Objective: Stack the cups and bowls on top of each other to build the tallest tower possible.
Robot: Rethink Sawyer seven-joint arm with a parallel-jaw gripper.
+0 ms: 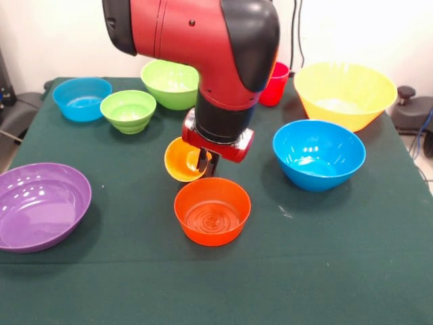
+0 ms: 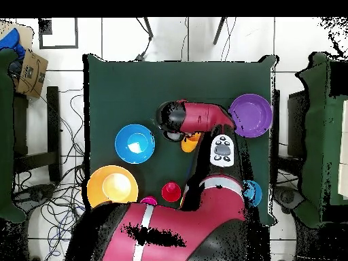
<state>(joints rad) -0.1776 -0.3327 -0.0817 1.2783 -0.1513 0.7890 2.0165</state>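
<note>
My gripper (image 1: 203, 164) hangs under the red arm at the table's middle. It is shut on the rim of the yellow-orange cup (image 1: 183, 160), which tilts with its mouth toward the camera, just behind the orange bowl (image 1: 212, 210). The cup also shows in the overhead view (image 2: 191, 143) beside the arm. The small green bowl (image 1: 128, 110) and the larger green bowl (image 1: 170, 84) stand at the back left. The red cup (image 1: 275, 84) stands behind the arm and also shows from above (image 2: 170, 192). A sliver of the pink cup (image 2: 148, 201) shows only from above.
The purple bowl (image 1: 42, 205) sits at the left edge. A blue bowl (image 1: 82, 99) is at the back left, another blue bowl (image 1: 318, 154) at the right, and the large yellow bowl (image 1: 345, 93) at the back right. All stand on the green tablecloth (image 1: 325, 271).
</note>
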